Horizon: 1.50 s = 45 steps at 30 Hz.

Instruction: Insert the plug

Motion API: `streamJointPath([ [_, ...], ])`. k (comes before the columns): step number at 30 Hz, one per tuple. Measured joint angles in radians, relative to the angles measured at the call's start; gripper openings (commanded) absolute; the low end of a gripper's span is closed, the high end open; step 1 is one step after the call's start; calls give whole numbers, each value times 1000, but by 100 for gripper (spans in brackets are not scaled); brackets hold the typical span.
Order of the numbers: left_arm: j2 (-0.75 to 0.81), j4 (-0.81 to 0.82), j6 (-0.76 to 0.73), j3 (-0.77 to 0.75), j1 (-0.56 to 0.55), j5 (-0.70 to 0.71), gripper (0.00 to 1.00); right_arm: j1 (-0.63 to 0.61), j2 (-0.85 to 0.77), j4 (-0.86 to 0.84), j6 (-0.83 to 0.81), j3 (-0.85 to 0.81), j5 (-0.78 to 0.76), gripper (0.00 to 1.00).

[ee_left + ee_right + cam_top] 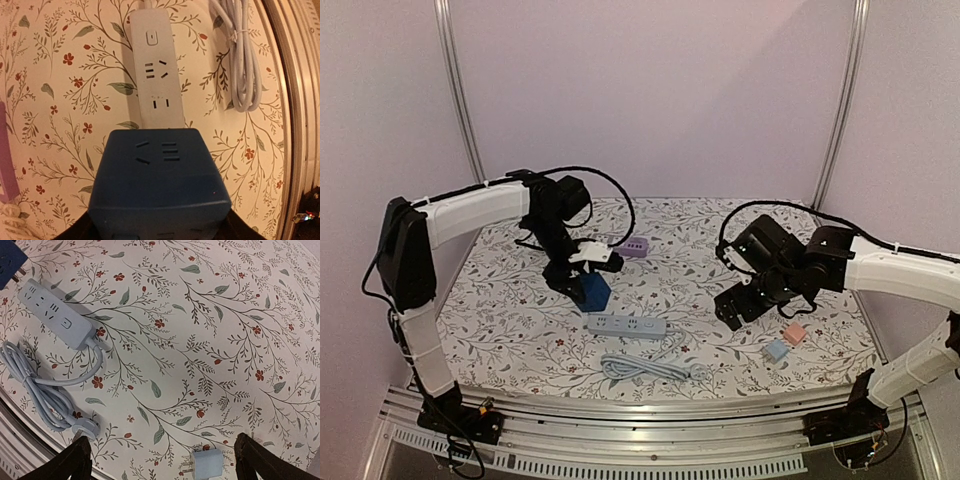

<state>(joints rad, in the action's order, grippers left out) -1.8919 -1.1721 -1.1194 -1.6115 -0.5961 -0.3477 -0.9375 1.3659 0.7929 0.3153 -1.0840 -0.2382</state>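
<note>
The blue cube plug, pinched in the left gripper, hangs at eleven o'clock of the white power strip. The step is probably alignment: its prongs need squaring over a socket. The right gripper, spread wide, hovers at three o'clock over the floral tablecloth, between pale walls.

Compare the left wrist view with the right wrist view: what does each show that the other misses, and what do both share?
Only left wrist: a purple block at the left edge. Only right wrist: a small pale-blue plug and the cord's end plug. Both: the strip, its coiled cord and the blue cube.
</note>
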Motion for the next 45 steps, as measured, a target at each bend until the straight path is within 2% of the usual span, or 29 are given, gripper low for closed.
streamJointPath([
  [7, -7, 6, 59, 52, -13, 21, 0, -17, -64, 6, 65, 45, -25, 99],
  [13, -42, 28, 111, 50, -51, 53, 0, -26, -66, 15, 78, 47, -34, 99],
  [45, -65, 51, 225, 47, -108, 181, 0, -55, -67, 51, 90, 72, -41, 99],
])
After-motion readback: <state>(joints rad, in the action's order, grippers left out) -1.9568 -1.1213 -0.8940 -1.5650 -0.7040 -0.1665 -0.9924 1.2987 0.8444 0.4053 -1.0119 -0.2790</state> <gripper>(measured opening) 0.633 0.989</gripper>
